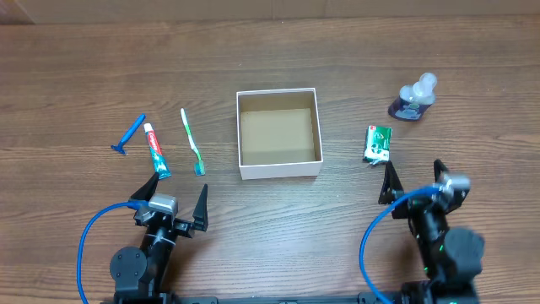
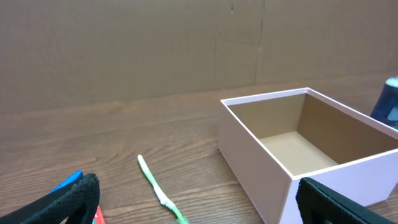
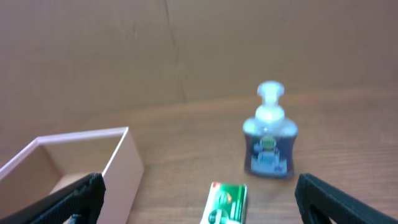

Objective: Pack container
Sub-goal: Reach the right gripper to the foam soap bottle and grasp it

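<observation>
Your left claw (image 1: 179,190) and right claw (image 1: 413,173) gape empty; pinch the likely light, crushable container (image 1: 280,167) ahead by one wall.

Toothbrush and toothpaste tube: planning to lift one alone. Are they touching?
Apart. The overhead view shows a strip of table between the toothbrush and the toothpaste tube along their whole length.

Black end effectors (image 1: 177,190), blue cables (image 1: 85,241)

Blue razor (image 1: 129,135), toothpaste (image 1: 155,152), green toothbrush (image 1: 192,141), green packet (image 1: 378,143), soap bottle (image 1: 413,100)
</observation>
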`<state>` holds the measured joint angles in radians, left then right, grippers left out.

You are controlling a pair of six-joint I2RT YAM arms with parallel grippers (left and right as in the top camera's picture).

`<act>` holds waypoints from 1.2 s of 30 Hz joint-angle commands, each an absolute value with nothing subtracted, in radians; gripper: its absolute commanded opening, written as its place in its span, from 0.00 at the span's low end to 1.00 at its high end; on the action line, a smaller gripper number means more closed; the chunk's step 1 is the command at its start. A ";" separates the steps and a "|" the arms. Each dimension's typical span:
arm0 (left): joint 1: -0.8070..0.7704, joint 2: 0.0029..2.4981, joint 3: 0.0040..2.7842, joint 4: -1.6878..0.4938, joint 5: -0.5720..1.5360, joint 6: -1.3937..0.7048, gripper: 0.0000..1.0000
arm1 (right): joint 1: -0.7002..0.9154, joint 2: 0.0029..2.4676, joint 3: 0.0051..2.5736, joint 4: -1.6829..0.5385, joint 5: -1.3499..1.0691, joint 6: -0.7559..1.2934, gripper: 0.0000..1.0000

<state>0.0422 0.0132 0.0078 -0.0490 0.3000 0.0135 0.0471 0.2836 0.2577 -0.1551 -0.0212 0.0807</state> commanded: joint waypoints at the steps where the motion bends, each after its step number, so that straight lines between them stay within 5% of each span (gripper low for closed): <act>1: 0.051 0.004 0.005 -0.049 0.307 0.000 1.00 | 0.044 0.570 0.566 -0.251 -0.066 0.108 1.00; 9: 0.051 0.005 0.005 -0.049 0.307 0.000 1.00 | 0.043 1.271 1.449 -0.825 0.012 0.039 1.00; 12: 0.051 0.005 0.005 -0.049 0.307 0.000 1.00 | 0.008 1.346 1.473 -0.767 0.087 0.022 1.00; 17: 0.051 0.005 0.005 -0.049 0.307 0.000 1.00 | -0.160 1.534 1.473 -0.667 -0.133 0.022 0.99; 27: 0.051 0.005 0.005 -0.049 0.307 0.000 1.00 | -0.173 1.749 1.473 -0.614 -0.178 -0.020 1.00; 36: 0.051 0.005 0.005 -0.049 0.307 0.000 1.00 | -0.181 1.810 1.460 -0.606 -0.165 -0.019 0.87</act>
<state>0.0422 0.0132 0.0078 -0.0494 0.3000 0.0067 -0.1703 1.8095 1.4452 -0.6128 -0.1688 -0.0116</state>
